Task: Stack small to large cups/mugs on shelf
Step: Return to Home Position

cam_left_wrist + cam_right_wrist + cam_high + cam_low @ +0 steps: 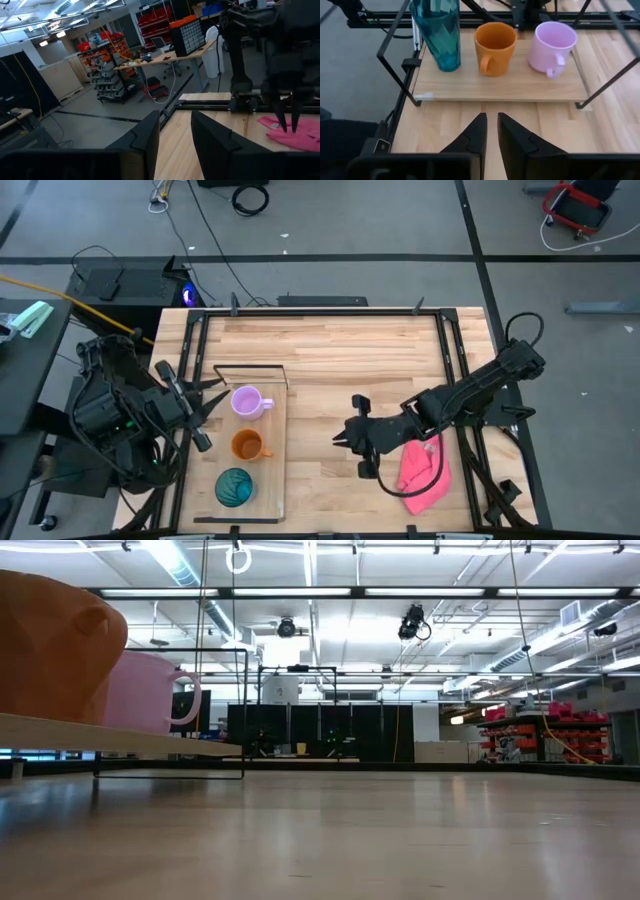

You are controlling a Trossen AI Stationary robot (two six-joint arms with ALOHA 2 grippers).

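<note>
The shelf [272, 480] lies along the light-wood counter's [340, 350] left edge, carrying the purple mug [247, 402], orange mug [246, 445] and teal cup [234, 487] in a row. The left claw [175, 117] hangs beside the shelf's outer edge and the right claw [492, 117] over mid-counter by a pink cloth [425, 480], both narrowly parted.

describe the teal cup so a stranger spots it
On the table, find the narrow shelf near the left arm. In the row on it, the teal cup stands at one end: tallest, faceted, handleless, unlike the orange mug and lilac mug.
</note>
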